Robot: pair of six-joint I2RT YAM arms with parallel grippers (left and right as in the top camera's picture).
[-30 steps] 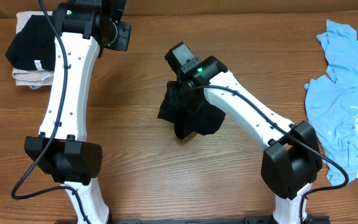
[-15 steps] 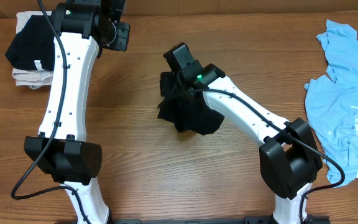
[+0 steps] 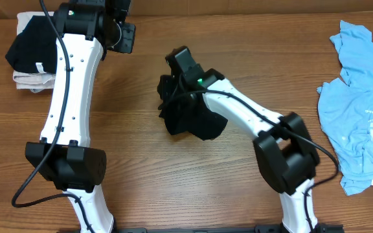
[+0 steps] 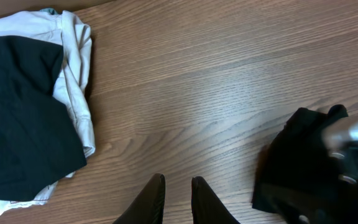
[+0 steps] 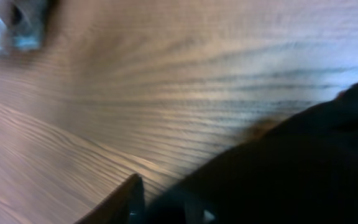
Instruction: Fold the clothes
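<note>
The black T-shirt [image 3: 196,120] hangs bunched from my right gripper [image 3: 171,97], which is opening on its upper part a little above mid-table. In the right wrist view the black cloth [image 5: 291,168] fills the lower right and covers the jaws [image 5: 166,202]; one finger shows. The bunch also shows in the left wrist view [image 4: 303,162]. My left gripper [image 3: 120,5] is at the far edge, empty, its fingers [image 4: 177,186] nearly together over bare wood. The light-blue shirt [image 3: 358,110] lies crumpled at the right edge.
A stack of folded clothes [image 3: 28,55], black on top of white, sits at the far left corner; it also shows in the left wrist view [image 4: 73,74]. The left arm's base [image 3: 67,165] stands front left, and the right arm's base [image 3: 269,227] front right.
My right gripper has moved left and slightly away with the black T-shirt, dragging the bunch leftward. The left arm has not moved.
</note>
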